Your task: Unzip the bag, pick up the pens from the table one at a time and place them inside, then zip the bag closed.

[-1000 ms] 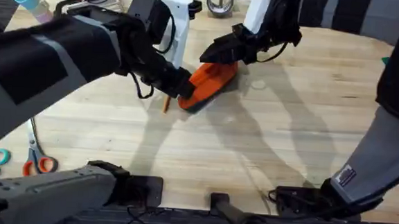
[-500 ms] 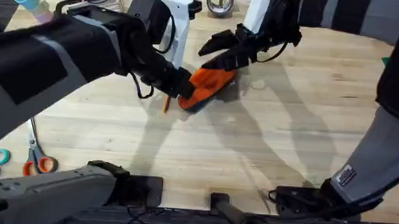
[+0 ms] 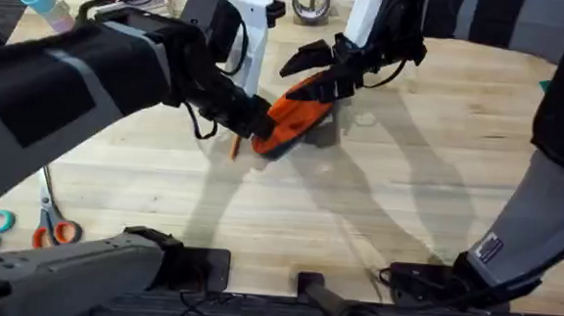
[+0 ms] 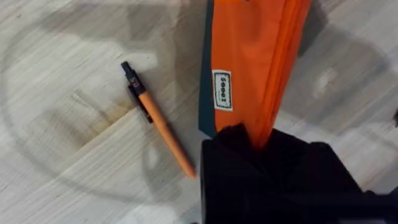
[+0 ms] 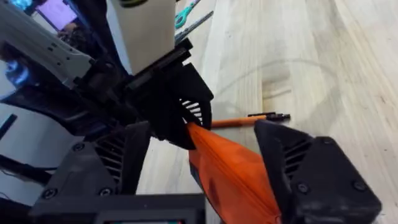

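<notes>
The left gripper (image 3: pixel 257 125) pinches one end of the elongated orange fabric pouch (image 3: pixel 294 115) above the wooden bench (image 3: pixel 377 203); the right gripper (image 3: pixel 319 72), spread wide, straddles the other end. If the pinch slips, the pouch may drop onto the thin orange pen (image 4: pixel 158 124).

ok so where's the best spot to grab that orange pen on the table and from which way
Probably the orange barrel near its middle, coming straight down with the fingers across its width. The pen lies flat on the table, apart from the bag, with bare wood on both long sides. Its black clip end is lumpier, so likely a worse grip.
</notes>
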Tool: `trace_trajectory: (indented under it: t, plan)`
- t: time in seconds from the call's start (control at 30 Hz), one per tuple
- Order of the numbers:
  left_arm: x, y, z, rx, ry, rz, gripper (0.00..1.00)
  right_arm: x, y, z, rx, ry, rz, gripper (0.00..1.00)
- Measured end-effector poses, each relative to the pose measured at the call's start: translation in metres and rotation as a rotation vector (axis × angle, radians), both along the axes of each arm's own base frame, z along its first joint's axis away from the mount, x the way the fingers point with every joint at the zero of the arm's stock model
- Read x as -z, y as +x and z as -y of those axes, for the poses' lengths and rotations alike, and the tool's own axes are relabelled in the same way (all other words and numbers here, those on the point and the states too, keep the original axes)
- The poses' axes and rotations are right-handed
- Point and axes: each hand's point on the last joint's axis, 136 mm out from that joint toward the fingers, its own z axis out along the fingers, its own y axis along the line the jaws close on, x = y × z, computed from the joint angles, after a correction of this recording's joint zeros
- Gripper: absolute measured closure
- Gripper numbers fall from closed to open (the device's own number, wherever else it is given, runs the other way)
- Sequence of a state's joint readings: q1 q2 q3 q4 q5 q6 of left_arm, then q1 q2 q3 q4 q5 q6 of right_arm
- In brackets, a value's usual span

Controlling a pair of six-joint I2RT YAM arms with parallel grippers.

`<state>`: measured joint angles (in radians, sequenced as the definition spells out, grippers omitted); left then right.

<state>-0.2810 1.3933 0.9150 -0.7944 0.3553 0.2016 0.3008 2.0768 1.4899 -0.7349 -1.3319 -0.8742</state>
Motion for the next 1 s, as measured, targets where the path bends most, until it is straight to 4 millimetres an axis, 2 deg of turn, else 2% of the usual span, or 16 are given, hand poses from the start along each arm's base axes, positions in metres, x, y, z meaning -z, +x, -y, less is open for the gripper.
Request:
trace_trajectory:
  t: [0.23,0.47,0.77,1.0]
  plan:
    - [0.0,0.0,0.0,0.0,0.0,0.0,0.959,0.0,0.007,0.008,0.037,-0.015,-0.057,0.005]
    - [0.0,0.0,0.0,0.0,0.0,0.0,0.959,0.005,0.033,0.046,0.196,-0.15,-0.146,0.004]
    - [0.0,0.0,0.0,0.0,0.0,0.0,0.959,-0.035,0.043,0.076,0.358,-0.289,-0.046,0.005]
    - [0.0,0.0,0.0,0.0,0.0,0.0,0.959,-0.066,0.033,0.096,0.458,-0.415,0.074,0.005]
